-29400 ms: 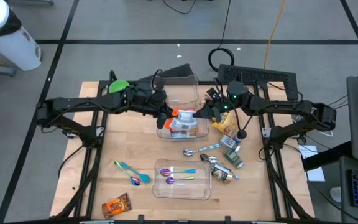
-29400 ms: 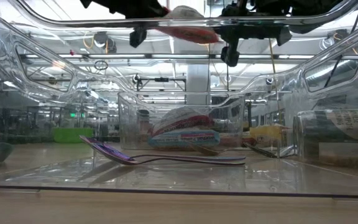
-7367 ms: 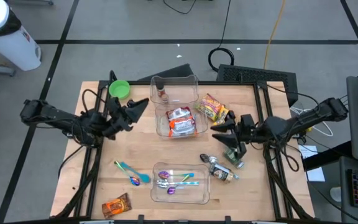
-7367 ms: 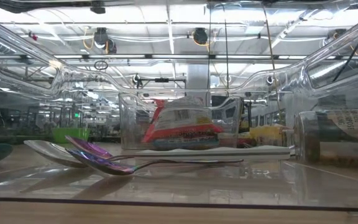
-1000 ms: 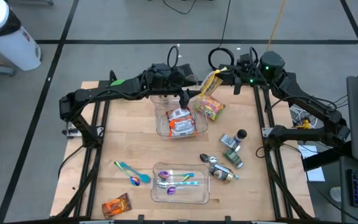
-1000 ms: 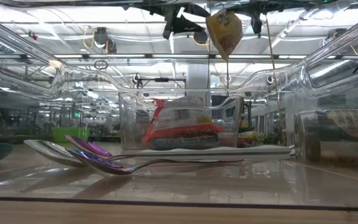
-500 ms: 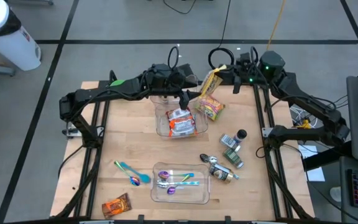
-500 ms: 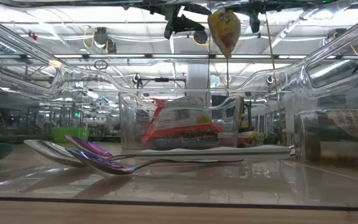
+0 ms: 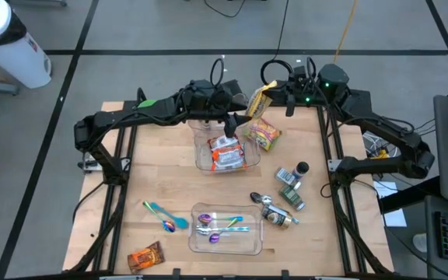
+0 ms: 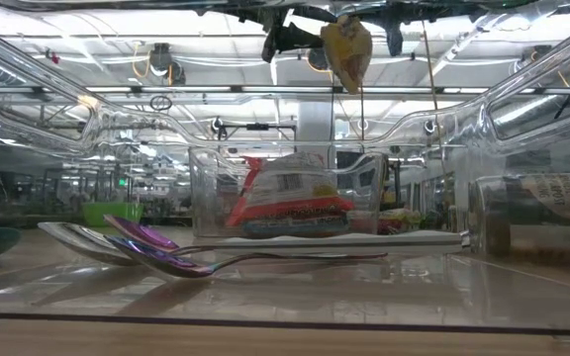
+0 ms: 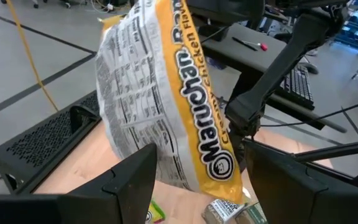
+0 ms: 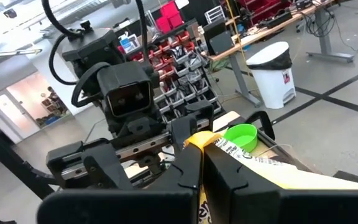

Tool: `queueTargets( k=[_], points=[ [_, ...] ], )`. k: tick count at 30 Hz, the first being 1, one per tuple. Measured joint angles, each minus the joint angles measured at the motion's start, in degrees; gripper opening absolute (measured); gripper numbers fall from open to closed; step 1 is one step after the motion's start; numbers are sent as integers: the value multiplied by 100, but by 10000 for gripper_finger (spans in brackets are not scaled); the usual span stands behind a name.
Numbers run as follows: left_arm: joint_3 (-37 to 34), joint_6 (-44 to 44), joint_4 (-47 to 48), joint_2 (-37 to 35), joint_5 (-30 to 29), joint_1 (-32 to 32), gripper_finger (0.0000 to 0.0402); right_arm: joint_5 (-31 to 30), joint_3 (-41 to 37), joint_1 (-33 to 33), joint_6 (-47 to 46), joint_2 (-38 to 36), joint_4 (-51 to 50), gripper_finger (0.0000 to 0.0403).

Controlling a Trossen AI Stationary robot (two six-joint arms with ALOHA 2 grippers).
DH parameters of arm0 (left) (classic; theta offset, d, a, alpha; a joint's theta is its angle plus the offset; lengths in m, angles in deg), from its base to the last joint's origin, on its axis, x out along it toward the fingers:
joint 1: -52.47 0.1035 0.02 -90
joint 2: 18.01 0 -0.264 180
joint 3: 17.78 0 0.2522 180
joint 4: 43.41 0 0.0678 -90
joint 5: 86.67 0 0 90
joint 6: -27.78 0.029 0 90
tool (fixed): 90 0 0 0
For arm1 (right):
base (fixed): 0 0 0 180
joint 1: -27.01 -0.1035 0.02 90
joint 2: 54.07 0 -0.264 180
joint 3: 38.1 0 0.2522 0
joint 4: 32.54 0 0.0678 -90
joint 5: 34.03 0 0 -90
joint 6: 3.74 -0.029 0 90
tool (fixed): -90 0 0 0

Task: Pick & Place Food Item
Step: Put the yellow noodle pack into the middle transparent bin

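Yellow ramen packet (image 9: 258, 99) is hanging in the air over the far side of the table (image 9: 169, 187), between both arms.
The right pincer (image 9: 274, 91) is clenching the packet's top edge, while the left pincer (image 9: 237, 118) is standing released just beside it, above the clear container (image 9: 225, 152) holding a red packet (image 9: 224, 151).

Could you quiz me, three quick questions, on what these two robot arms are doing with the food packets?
1. True or false: the right end effector is shut on the yellow noodle packet.
2. Where is the left end effector? A) over the spoons B) open beside the hanging packet
3. Fill in: the red-and-white packet lies inside a clear ____.

Key: 1 true; 2 B; 3 container.
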Motion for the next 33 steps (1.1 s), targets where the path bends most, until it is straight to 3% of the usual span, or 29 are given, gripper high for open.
queueTargets(
  k=[6, 24, 33],
  points=[
    [0, -8, 279, -2, -86, 0, 238, -100, 0, -84, 2, 38, 80, 0],
    [-2, -108, 284, 0, -202, 0, 55, -50, 2, -102, -2, 36, 136, 0],
    [-4, 106, 434, -2, -229, -2, 8, 96, 2, -100, 1, 34, -63, 0]
  ],
)
